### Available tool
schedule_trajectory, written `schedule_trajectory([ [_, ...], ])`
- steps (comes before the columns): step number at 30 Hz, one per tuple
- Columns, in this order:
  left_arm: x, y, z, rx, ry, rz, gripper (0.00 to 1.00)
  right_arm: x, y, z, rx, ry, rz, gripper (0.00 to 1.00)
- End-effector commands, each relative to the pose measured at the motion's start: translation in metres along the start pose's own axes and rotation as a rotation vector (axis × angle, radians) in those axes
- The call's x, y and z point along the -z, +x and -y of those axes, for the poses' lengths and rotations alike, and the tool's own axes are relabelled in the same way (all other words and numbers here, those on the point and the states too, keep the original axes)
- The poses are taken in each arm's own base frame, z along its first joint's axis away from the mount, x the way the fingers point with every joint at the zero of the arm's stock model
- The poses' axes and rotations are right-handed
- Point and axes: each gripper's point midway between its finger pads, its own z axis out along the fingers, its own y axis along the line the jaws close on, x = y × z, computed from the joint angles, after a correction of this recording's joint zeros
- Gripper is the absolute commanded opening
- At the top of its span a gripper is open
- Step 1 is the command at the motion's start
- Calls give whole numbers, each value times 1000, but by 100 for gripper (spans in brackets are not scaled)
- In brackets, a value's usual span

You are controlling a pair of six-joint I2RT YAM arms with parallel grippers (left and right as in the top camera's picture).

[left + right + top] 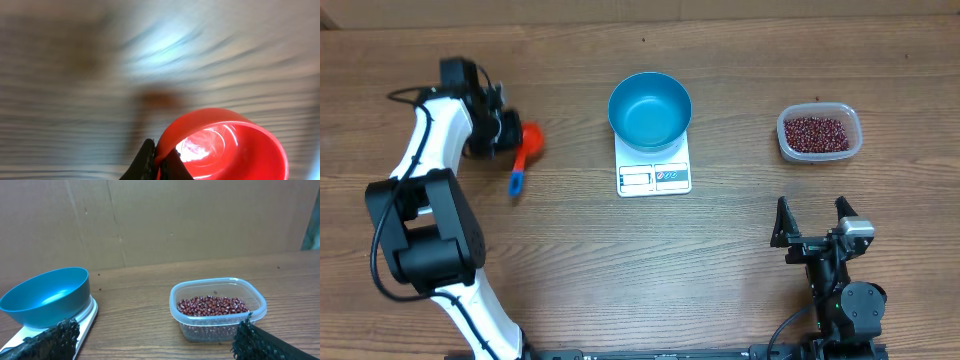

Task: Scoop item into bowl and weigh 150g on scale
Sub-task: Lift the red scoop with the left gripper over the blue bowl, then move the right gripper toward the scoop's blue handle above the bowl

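The left claw (506, 132) is pinched shut on the rim of the red scoop (529, 140). The scoop's blue handle (517, 181) trails toward the near edge, at the far left of the wooden counter (580, 270), well apart from the other things. The right claw (813, 212) sits at the front right with its jaws spread wide and nothing between them. The blue bowl (650, 110) stands on the white scale (655, 177) at the counter's middle, and the beans (815, 132) lie heaped in a clear tub (858, 130) off to its right, just beyond the right claw.
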Motion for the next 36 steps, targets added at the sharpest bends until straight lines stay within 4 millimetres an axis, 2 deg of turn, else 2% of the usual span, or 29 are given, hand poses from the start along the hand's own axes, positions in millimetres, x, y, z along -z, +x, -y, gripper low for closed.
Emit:
schedule_trajectory([
  [1, 106, -41, 105, 244, 425, 140, 4, 0, 2, -2, 4, -8, 4, 100],
  [5, 142, -42, 141, 408, 521, 138, 4, 0, 2, -2, 4, -8, 4, 100],
  [9, 161, -32, 169, 420, 513, 169, 4, 0, 1, -2, 4, -8, 5, 100],
  [13, 172, -21, 192, 395, 451, 240, 4, 0, -4, -3, 3, -16, 25, 100],
  [17, 178, -5, 219, 399, 420, 271, 4, 0, 3, -7, -11, -39, -5, 100],
  [21, 174, 15, 251, 383, 441, 235, 4, -1, 7, -16, -216, -92, -35, 100],
  [24, 173, 23, 261, 364, 448, 220, 5, -1, 11, -26, -337, -145, -70, 100],
  [26, 172, 25, 264, 384, 453, 210, 4, 2, 11, -43, -347, -239, -92, 100],
  [29, 172, 27, 268, 375, 453, 212, 5, 4, 7, -51, -396, -283, -108, 100],
  [31, 171, 25, 266, 377, 432, 235, 5, 6, -6, -55, -416, -304, -95, 100],
  [36, 171, 22, 263, 430, 419, 254, 5, 13, -56, -70, -409, -370, -69, 100],
])
